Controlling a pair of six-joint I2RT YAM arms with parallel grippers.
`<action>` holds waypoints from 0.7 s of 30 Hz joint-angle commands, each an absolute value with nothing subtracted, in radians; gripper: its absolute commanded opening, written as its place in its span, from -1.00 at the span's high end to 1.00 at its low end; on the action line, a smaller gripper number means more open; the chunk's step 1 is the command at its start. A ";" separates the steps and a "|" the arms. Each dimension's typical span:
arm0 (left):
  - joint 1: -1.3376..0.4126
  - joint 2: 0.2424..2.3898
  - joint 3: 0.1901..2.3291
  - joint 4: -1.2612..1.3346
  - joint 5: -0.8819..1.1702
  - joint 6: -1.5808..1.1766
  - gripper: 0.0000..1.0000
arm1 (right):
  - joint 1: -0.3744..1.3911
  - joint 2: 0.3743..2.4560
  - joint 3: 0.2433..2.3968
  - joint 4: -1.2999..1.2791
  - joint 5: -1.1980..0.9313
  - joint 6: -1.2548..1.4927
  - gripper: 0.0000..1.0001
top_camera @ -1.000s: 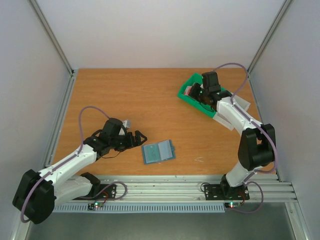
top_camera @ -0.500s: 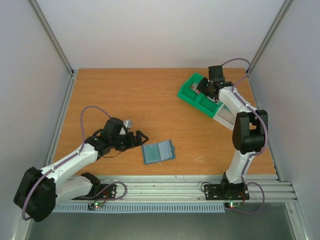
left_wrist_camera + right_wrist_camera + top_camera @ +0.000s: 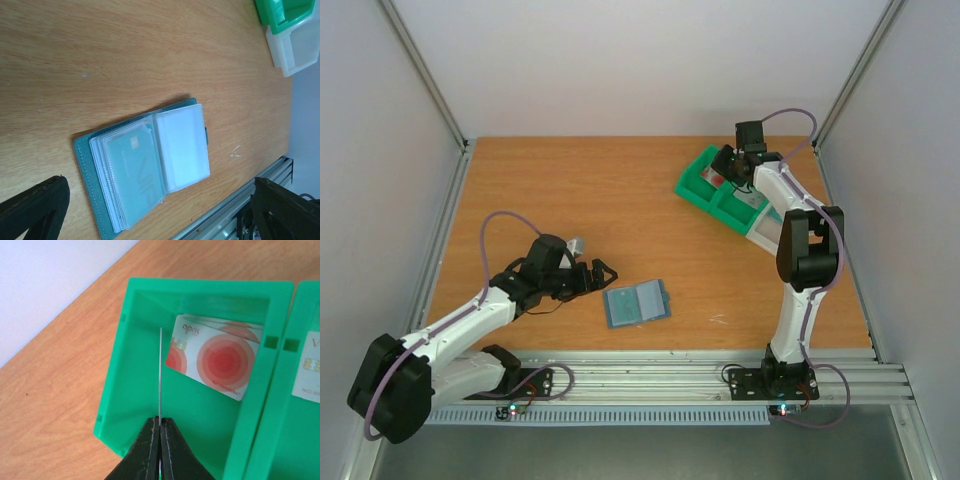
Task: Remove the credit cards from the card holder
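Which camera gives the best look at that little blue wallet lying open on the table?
The left wrist view: the card holder fills much of it, lying open, clear sleeves and a teal card visible. The top external view shows only a small open rectangle. The right wrist view misses it, showing a green bin.

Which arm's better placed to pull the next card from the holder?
Left. The left gripper is open beside the card holder; the right gripper is across the table over the green bin, fingers shut on a card.
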State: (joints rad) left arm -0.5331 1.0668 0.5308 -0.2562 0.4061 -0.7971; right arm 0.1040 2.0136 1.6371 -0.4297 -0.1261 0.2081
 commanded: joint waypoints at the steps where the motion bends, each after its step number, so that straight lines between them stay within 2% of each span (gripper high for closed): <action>1: -0.534 1.067 0.542 -0.229 0.421 -0.794 -0.99 | 0.091 2.054 1.707 -0.446 -0.132 0.223 0.98; 21: -0.534 0.985 0.491 -0.232 0.432 -0.819 -0.99 | 0.089 2.174 1.873 -0.529 -0.160 0.185 0.97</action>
State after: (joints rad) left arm -0.5335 1.0225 0.5018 -0.2401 0.4366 -0.8227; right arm 0.0971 2.1353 1.8183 -0.5102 -0.1486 0.2024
